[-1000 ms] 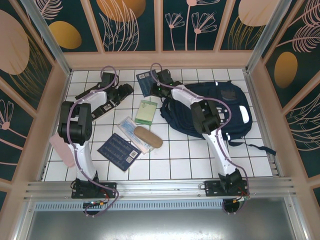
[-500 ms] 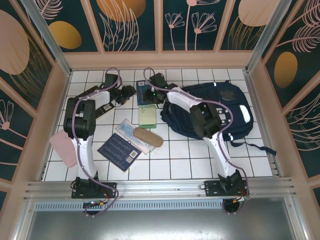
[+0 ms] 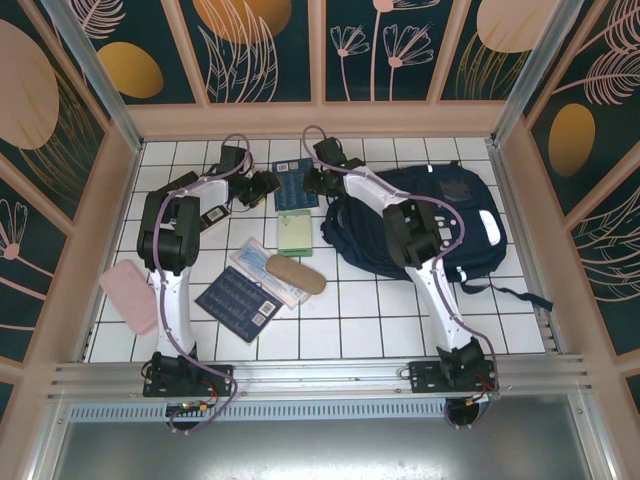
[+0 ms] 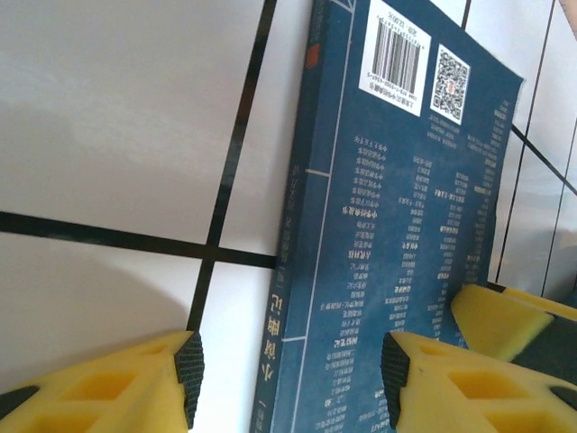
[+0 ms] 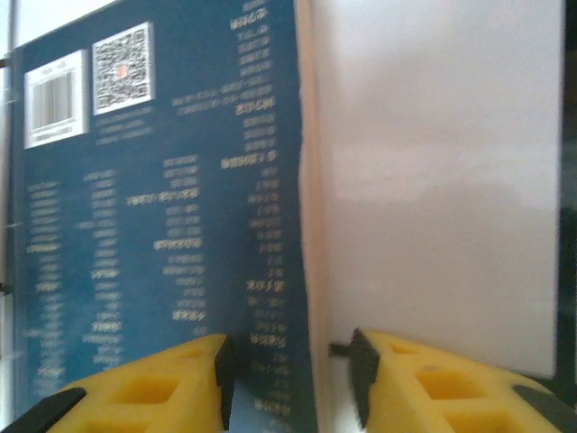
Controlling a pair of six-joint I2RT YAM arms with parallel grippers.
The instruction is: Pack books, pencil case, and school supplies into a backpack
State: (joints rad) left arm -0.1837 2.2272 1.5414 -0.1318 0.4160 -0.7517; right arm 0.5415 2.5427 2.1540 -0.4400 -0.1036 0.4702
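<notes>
A dark navy book with a white barcode label lies flat on the white tiles at the back. My left gripper is at its left side, open, its jaws either side of the spine. My right gripper is at the book's right side, open, astride the page edge. One of the right gripper's yellow fingers shows over the book's far side in the left wrist view. The navy backpack lies right of the book. A brown pencil case rests on a clear packet.
A pale green flat box sits just in front of the held-between book. A second navy book lies nearer the front left. A pink flat item is by the left wall. The backpack's strap trails to the right.
The left gripper has swung right to the book's spine and narrowed. The right gripper slid across the book to its right edge and its jaws widened. The book sits slightly nearer.
</notes>
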